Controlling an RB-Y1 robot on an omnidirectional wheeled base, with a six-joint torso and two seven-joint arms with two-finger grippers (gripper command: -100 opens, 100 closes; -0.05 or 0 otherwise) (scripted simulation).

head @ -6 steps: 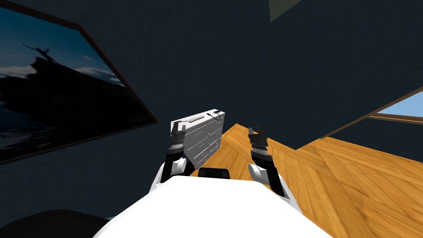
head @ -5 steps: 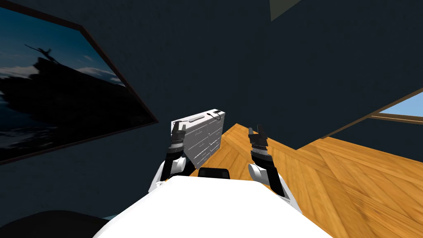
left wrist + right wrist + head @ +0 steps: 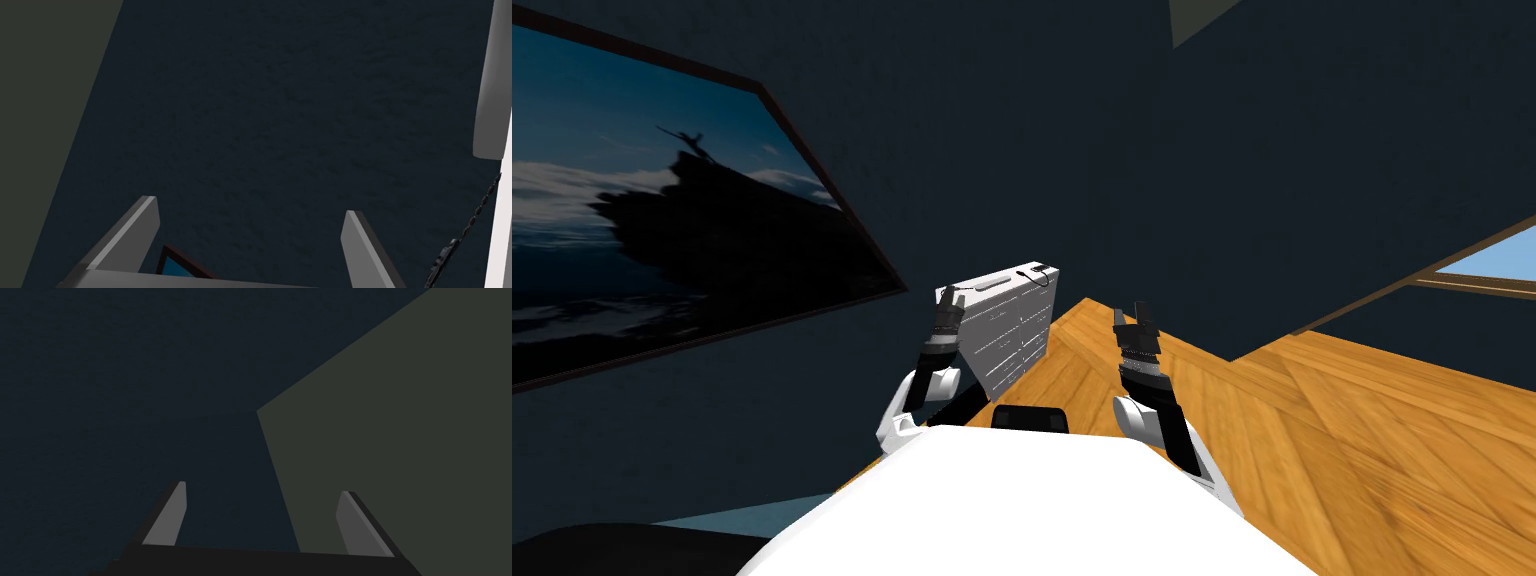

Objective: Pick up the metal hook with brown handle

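A white chest of drawers (image 3: 1007, 330) stands against the dark wall ahead. On its top, near the far end, lies a small dark looped thing (image 3: 1033, 272) that may be the hook; no brown handle can be made out. My left gripper (image 3: 946, 303) is raised at the chest's near corner, open and empty (image 3: 250, 220). Just beside it a dark chain-like piece (image 3: 465, 230) runs along the chest's white edge (image 3: 500, 250). My right gripper (image 3: 1129, 313) hangs open and empty (image 3: 260, 508) above the wooden floor, to the right of the chest.
A long light grey object (image 3: 995, 284) lies on the chest's top, also seen beside my left gripper (image 3: 492, 100). A large framed picture (image 3: 662, 230) hangs on the wall at left. Wooden floor (image 3: 1312, 420) spreads to the right, under a window (image 3: 1487, 265).
The head view has swung, so the framed picture sits further right. My left arm has shifted slightly right and up against the chest's corner. The right arm is unchanged.
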